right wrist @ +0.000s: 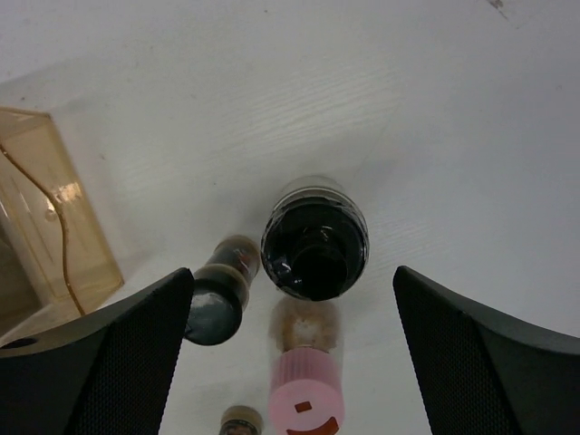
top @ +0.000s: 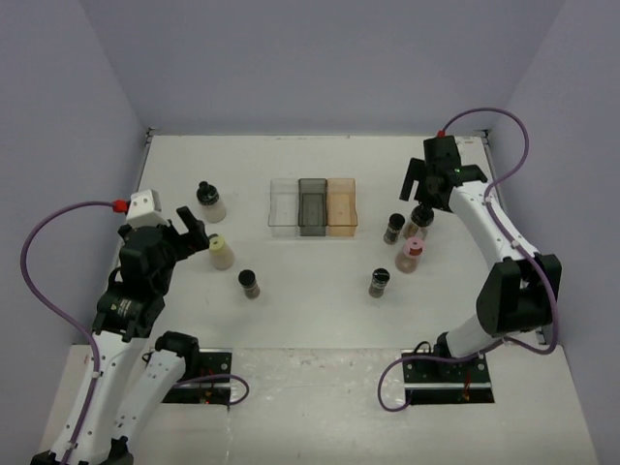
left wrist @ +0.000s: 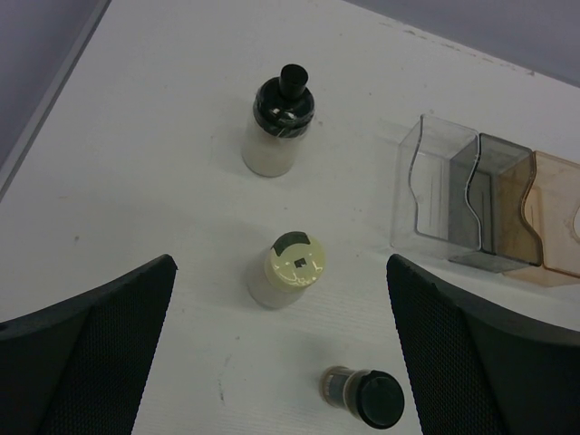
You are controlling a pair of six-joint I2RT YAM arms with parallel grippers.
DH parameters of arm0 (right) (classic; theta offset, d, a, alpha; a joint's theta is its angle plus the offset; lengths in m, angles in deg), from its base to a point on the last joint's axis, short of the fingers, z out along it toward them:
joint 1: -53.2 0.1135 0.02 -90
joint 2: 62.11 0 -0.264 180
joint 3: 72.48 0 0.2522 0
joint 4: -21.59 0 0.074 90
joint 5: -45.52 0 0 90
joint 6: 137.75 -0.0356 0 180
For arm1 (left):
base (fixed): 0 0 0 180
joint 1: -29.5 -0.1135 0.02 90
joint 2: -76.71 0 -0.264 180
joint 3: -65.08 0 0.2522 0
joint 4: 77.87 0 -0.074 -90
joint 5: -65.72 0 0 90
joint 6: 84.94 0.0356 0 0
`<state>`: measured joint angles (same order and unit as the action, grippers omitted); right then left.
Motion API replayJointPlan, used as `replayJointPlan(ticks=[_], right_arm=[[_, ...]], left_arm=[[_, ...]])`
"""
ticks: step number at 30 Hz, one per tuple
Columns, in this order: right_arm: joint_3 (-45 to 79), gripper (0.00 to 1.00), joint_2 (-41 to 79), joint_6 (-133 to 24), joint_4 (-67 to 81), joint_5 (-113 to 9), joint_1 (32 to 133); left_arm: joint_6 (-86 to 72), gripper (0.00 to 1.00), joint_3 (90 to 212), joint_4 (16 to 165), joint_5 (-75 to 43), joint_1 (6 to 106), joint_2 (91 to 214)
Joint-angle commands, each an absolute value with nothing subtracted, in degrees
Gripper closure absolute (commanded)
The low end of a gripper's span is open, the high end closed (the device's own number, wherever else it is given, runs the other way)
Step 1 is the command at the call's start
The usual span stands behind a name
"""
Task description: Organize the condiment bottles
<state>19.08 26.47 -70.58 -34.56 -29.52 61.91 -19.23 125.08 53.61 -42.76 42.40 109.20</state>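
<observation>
At the left edge of the counter our left gripper hung released, jaws spread wide and touching nothing; we judged it was held so to line up on the yellow-green-capped bottle, which stood upright just ahead and, in the wrist view, fell between the two fingers; the pale black-capped bottle stood beyond it toward the far-left corner, and the small dark bottle stood closer to the near edge; these three were well apart, which we thought left room for a jaw on either side.

In the middle, toward the far edge, sat the three-part tray, clear, grey and tan side by side; we saw no bottle in any compartment, so by our reckoning the sorting was not yet begun.

Toward the right edge four more stood close together: the slim dark bottle, the broad black-capped bottle just beside it, the pink-capped bottle nearer us, and the lone brown bottle toward the near edge; the right gripper hovered above the broad one, likewise released, jaws far apart; we judged the wide spread was needed there, since the neighbours crowded in and a closing finger might knock the slim one over.
</observation>
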Motion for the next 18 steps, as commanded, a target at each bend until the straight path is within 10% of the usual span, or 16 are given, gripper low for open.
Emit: replayJointPlan(ticks=[1,18], right_arm=[[17.1,0.08,27.5,-69.6,-32.5,-30.3,61.6],[10.5,0.30,32.4,-70.3,-26.2,-31.3,59.5]], left_arm=[[-18.3,0.00,125.0,56.3,-41.9,42.8,109.3],[-18.1,0.00,124.8,56.7,-40.9,43.1,109.3]])
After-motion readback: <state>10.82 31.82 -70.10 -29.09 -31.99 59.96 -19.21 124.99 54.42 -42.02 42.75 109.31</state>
